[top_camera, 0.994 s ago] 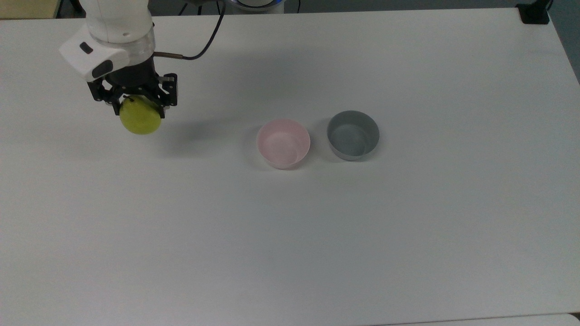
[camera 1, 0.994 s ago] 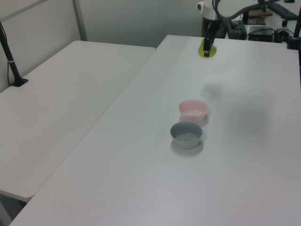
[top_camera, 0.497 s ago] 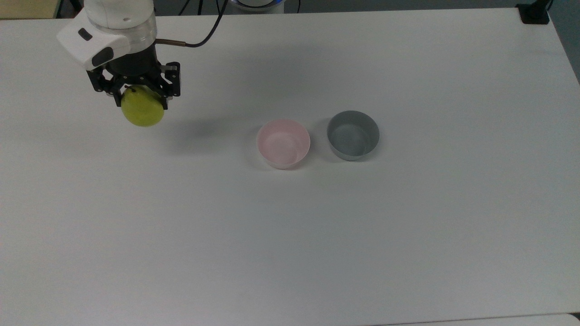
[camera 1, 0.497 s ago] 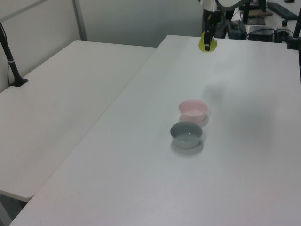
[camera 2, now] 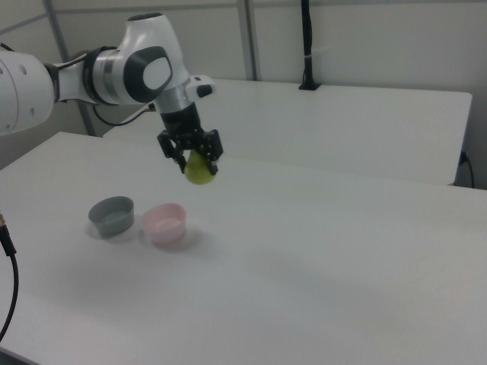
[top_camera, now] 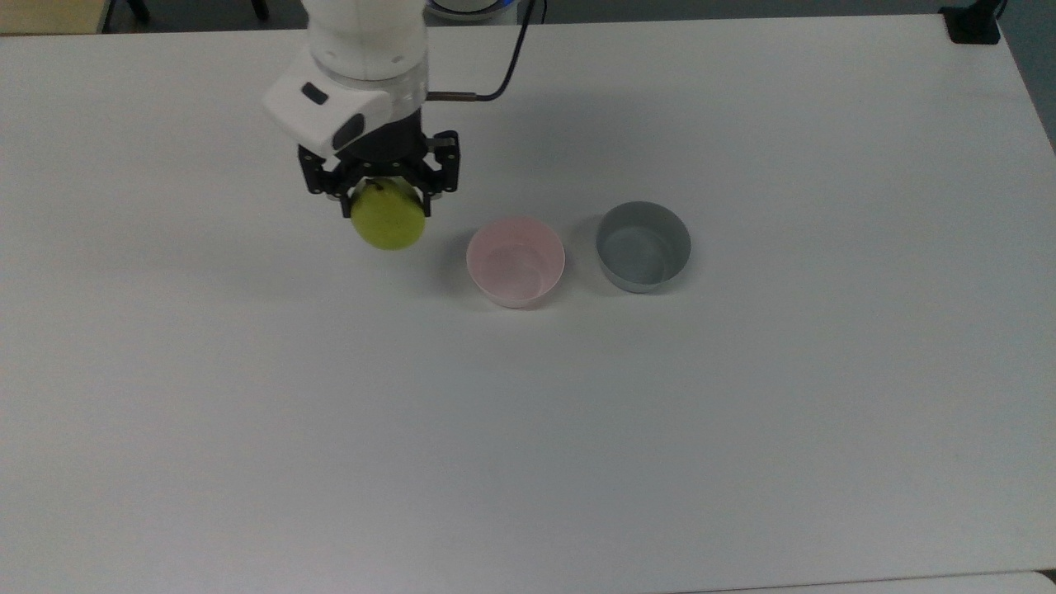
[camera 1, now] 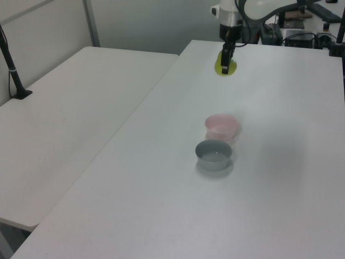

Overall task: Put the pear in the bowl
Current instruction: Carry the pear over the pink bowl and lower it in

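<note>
The yellow-green pear (top_camera: 388, 222) (camera 1: 225, 66) (camera 2: 201, 170) hangs in the air above the white table, held from above by my gripper (top_camera: 382, 198) (camera 2: 193, 155), which is shut on it. The pale pink bowl (top_camera: 516, 261) (camera 1: 221, 125) (camera 2: 165, 221) stands empty on the table, to the right of the pear in the top view. In the right view the pear is well above the table and a little right of the pink bowl.
A grey straight-sided bowl (top_camera: 643, 246) (camera 1: 213, 154) (camera 2: 111, 214) stands close beside the pink one, on the top view's right. A black cable (top_camera: 503, 70) runs from the wrist. A second white table (camera 1: 70, 108) adjoins on the left view's left.
My arm has carried the pear from the top view's far left rightward, now close to the pink bowl. The bowls have not moved.
</note>
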Robot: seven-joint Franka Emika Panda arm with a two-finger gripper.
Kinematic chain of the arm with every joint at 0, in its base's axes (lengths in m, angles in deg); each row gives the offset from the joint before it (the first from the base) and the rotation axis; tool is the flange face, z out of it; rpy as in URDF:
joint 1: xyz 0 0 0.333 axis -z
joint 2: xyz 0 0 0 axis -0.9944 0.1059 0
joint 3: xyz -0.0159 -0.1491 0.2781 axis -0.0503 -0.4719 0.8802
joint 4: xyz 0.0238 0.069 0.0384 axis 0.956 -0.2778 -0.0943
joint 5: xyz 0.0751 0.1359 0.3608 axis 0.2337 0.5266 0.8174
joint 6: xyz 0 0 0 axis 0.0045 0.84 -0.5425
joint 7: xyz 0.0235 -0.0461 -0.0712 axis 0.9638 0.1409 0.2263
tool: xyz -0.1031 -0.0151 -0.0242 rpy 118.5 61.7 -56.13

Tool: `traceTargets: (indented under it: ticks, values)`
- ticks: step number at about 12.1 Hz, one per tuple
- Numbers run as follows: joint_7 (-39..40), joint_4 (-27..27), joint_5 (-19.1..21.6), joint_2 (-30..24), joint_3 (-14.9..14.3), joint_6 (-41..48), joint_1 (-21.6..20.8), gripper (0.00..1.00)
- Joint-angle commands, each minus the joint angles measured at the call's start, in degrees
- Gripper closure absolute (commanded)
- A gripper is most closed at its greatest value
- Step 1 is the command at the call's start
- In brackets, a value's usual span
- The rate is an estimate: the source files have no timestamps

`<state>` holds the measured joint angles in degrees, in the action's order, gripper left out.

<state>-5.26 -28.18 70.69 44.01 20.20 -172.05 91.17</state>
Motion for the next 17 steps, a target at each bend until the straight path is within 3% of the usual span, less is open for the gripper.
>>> traceTargets:
  ticks: [1, 7, 13, 17]
  values:
    - [-4.74, -1.09, -0.17, -1.08, 4.08, 1.07, -0.91, 0.6]
    - [-9.41, -3.55, -0.34, -1.26, 4.09, 1.07, -7.07, 0.6]
    - [-9.06, -6.79, -1.3, -1.17, 4.09, 0.37, -7.07, 0.6]
    - [-8.79, -10.23, -1.92, 0.32, 4.01, -6.73, -6.55, 0.6]
